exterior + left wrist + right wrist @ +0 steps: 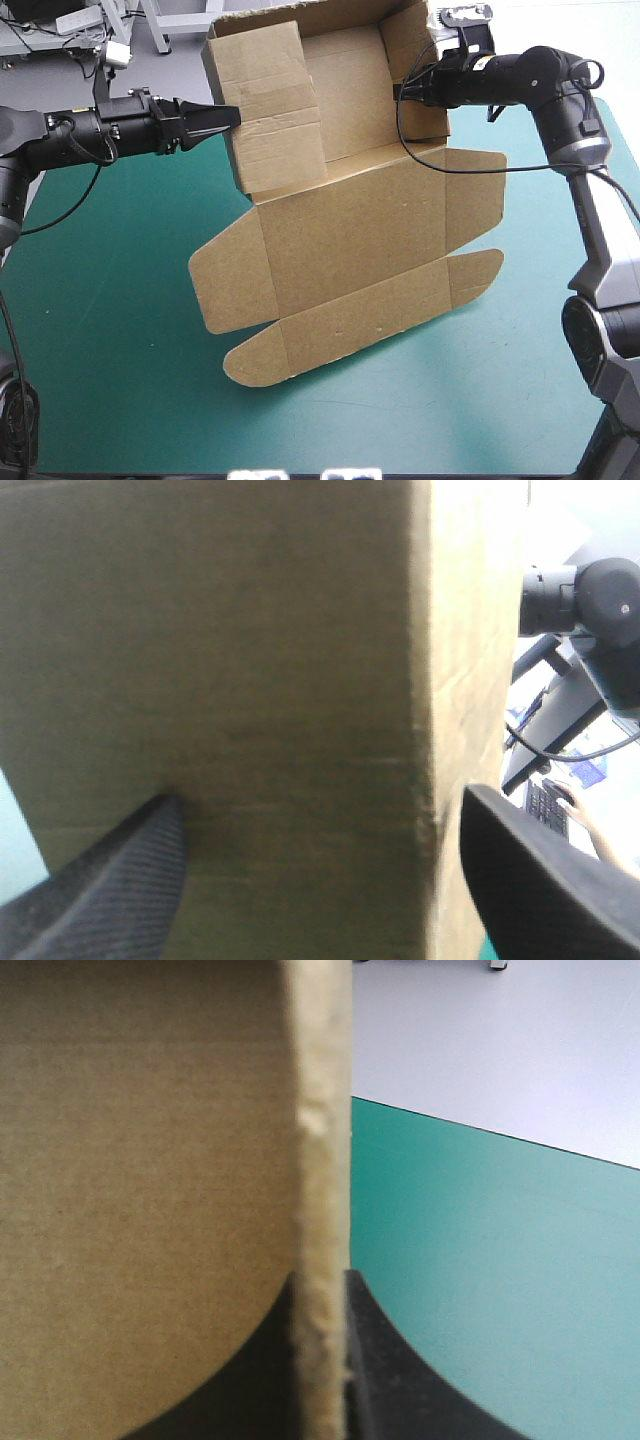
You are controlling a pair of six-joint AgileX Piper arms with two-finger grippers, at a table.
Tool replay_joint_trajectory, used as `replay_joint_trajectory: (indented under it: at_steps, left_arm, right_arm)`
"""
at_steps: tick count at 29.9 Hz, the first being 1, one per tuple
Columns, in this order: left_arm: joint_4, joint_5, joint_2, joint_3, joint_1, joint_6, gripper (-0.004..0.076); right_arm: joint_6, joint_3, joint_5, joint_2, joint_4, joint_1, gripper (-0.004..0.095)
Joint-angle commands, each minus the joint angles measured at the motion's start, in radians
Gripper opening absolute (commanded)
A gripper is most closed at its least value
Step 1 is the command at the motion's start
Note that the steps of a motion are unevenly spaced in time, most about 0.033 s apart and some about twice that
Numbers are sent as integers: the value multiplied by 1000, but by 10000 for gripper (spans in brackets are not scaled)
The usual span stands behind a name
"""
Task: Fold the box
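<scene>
Right gripper (320,1280): clamped on the brown box (350,240) at a raised wall's edge.
Left gripper (320,795): fingers (110,880) wide, at the opposite wall.

Light in the high view was uneven and came from overhead. There was a pale glare on the right side of the teal-green cover (120,300), a thin soft shadow under the lower flaps of the box (350,250), and the cover went darker toward its near edge. Through my left wrist it was way dimmer: the broad face of the box sat in shade, the narrow face round the corner caught more light, and the floor beyond it was bright white. My left fingers (100,890) were just dark wedges. On my right wrist the cut edge of the board glowed pale, the face beside it was shaded, and my right fingers (390,1380) read flat black.
</scene>
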Motion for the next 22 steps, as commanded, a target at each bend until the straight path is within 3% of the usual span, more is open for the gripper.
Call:
replay_joint_trajectory:
  at_steps: [1,8,14,22]
  left_arm:
    - [-62,59,-36,-23,-7,7,549]
    - [69,10,-36,-23,-9,4,548]
    - [189,-171,-36,-23,-82,-31,548]
    - [753,-442,-36,-23,-314,-363,548]
  right_arm:
    - [33,-30,-86,-37,42,14,-16]
    - [58,-30,-116,-27,23,40,-16]
    - [111,-30,-120,-27,-90,80,-16]
    - [170,-30,-103,-27,-163,98,-16]
